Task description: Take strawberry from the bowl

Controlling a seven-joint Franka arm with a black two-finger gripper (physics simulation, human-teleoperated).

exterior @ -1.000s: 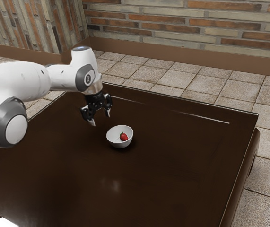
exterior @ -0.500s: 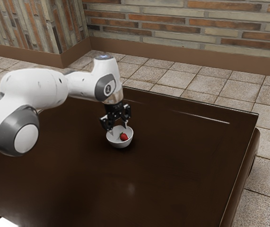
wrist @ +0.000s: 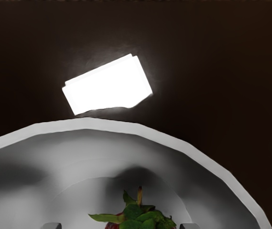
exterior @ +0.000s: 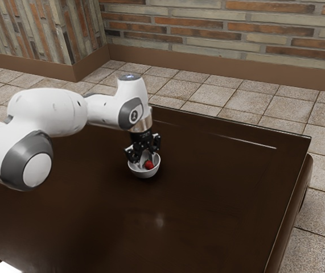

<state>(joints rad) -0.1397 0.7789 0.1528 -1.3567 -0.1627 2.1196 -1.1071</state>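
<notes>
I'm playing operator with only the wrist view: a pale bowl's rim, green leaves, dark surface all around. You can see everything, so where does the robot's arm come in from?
Observer: From the exterior view's left; the white arm bends down so the claw reaches into the bowl.

Visitor: Neat! And that dark surface, is it the floor?

Observer: No, it's the top of a table, with a pale tiled floor beyond its edge.

Visitor: What's past that floor?

Observer: A brick wall.
</notes>
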